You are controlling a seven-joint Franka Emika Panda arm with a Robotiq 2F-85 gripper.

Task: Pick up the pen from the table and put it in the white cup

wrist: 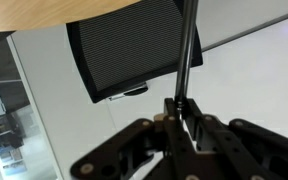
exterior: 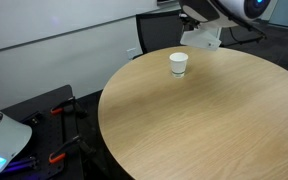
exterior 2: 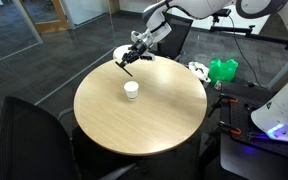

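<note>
My gripper [exterior 2: 137,53] [exterior 2: 128,62] is shut on the pen, a thin dark stick, and holds it in the air above the far edge of the round wood table [exterior 2: 164,115]. In the wrist view the pen [wrist: 187,50] rises straight from between the closed fingers [wrist: 180,112]. The white cup [exterior 2: 131,90] stands upright on the table, below and in front of the gripper. It also shows in an exterior view [exterior: 178,64], where only the arm's end [exterior: 206,30] is seen behind the table [exterior: 214,120]; the pen is not made out there.
A black office chair [exterior: 164,38] stands behind the table, seen also in the wrist view [wrist: 129,55]. A dark chair [exterior 2: 34,135] stands at the near side. A green object [exterior 2: 222,70] and a black stand with red-handled clamps [exterior 2: 246,95] are beside the table. A white wall is behind.
</note>
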